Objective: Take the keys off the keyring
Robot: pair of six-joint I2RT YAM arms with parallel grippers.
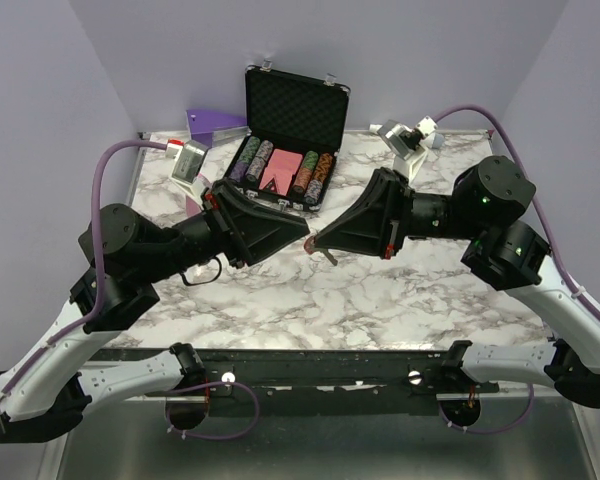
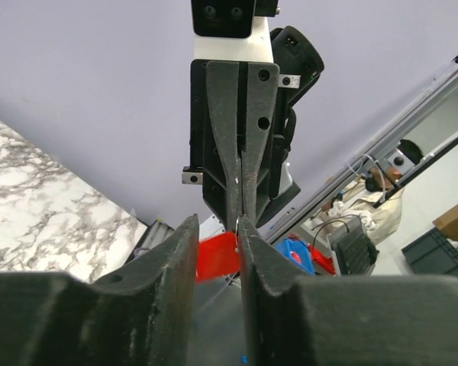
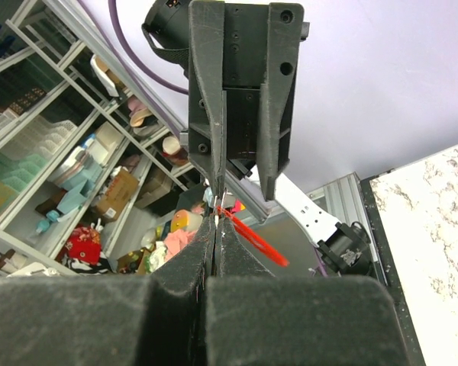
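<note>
Above mid-bench, the left tool (image 1: 302, 238) reaches in from the left. Its fingers are narrow and are closing around the red tag of the keyring (image 2: 217, 258), which sits flat between them with its ring end pointing right. The right tool (image 1: 320, 243) meets it tip to tip. Its fingers are pinched fully together on a small silvery glint, probably one of the keys (image 2: 239, 222), though this is too small to confirm, and their number cannot be told.

The keyring hangs in the air between the two tips, clear of the bench (image 1: 280, 300). Its long axis slants across the line joining the tools. Both arms are equally near, so the coming move likely turns on drawing or twisting the key while the left tool holds the tag steady.

Other things, from left to right:
- a purple wedge near the left rear corner
- an open case (image 1: 296, 110) of chips at rear centre, well apart from the tips
- a white gadget (image 1: 405, 140) at right rear

None of these lies in the path between the tools.
</note>
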